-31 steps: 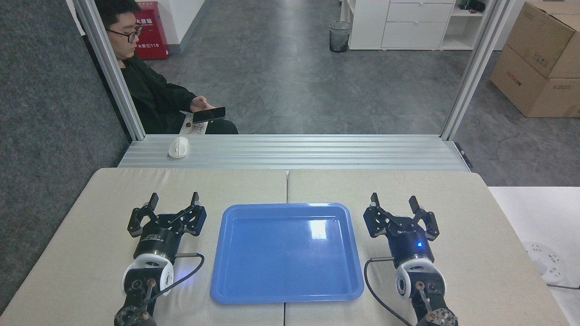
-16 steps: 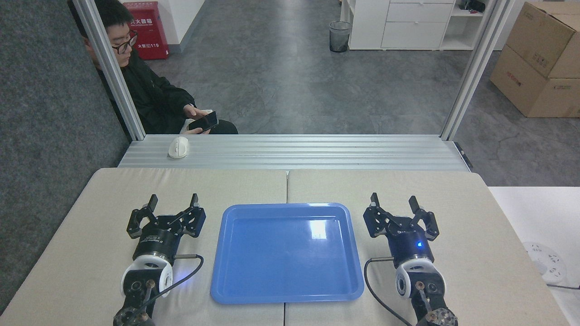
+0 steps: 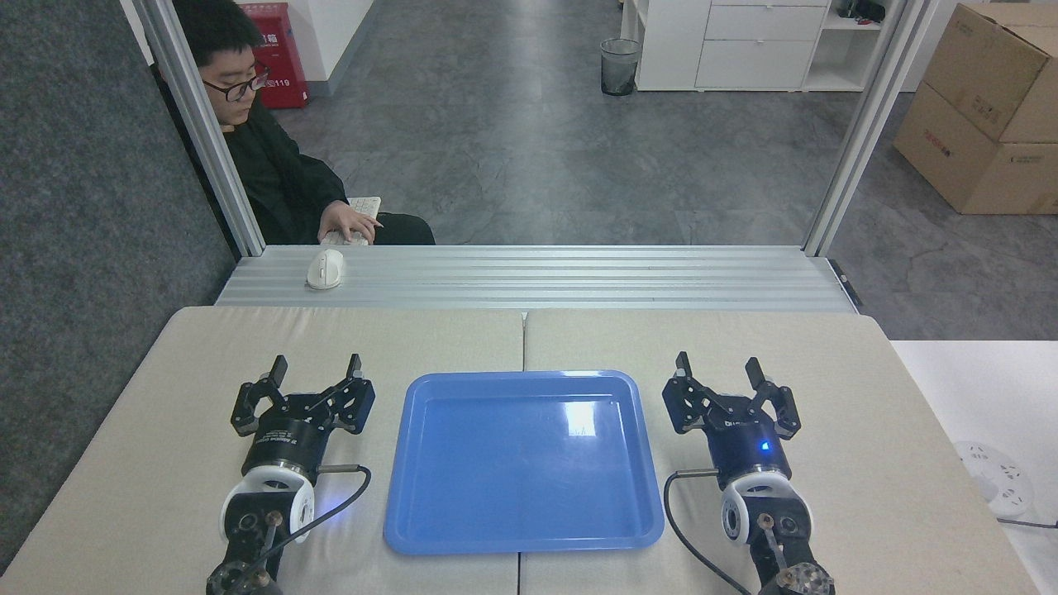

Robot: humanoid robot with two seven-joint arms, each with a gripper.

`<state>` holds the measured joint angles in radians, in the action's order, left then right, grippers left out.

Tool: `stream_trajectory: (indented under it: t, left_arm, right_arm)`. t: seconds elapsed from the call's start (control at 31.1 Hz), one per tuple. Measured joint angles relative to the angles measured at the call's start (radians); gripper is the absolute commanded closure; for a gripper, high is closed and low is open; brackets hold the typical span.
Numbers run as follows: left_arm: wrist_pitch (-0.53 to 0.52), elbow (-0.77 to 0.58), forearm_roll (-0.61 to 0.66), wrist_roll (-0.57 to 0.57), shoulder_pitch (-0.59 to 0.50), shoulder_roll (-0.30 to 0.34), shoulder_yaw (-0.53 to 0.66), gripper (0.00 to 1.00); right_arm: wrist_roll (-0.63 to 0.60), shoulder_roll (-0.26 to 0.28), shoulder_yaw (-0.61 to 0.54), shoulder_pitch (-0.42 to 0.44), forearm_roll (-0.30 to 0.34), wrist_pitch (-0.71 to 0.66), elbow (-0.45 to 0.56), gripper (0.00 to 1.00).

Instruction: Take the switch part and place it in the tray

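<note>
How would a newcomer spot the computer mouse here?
Start at the blue tray on the beige table, then look beyond to the ribbed metal ledge. The mouse sits near its left end: small, white, rounded, alone there.

The red box [image 3: 279, 51] behind the seated person is showing "119" in white along its lower edge (the characters before it are hidden). Print on the cardboard cartons [image 3: 988, 107] is staying too small to read.
</note>
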<state>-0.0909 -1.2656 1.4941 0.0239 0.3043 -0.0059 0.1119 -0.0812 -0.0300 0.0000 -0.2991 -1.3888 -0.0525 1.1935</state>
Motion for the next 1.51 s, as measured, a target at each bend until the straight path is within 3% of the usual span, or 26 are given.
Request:
stream_trajectory:
  t: [0.87,1.51]
  left_arm:
    - [0.007,0.024,0.000,-0.015,-0.009,0.003,0.002,0.01]
    - [0.002,0.078,0.008,-0.056,-0.081,0.027,0.006,0.01]
  right_arm:
    - [-0.001,-0.001,0.000,0.000,-0.001,0.000,0.000,0.00]
    - [-0.001,-0.001,0.000,0.000,0.000,0.000,0.000,0.00]
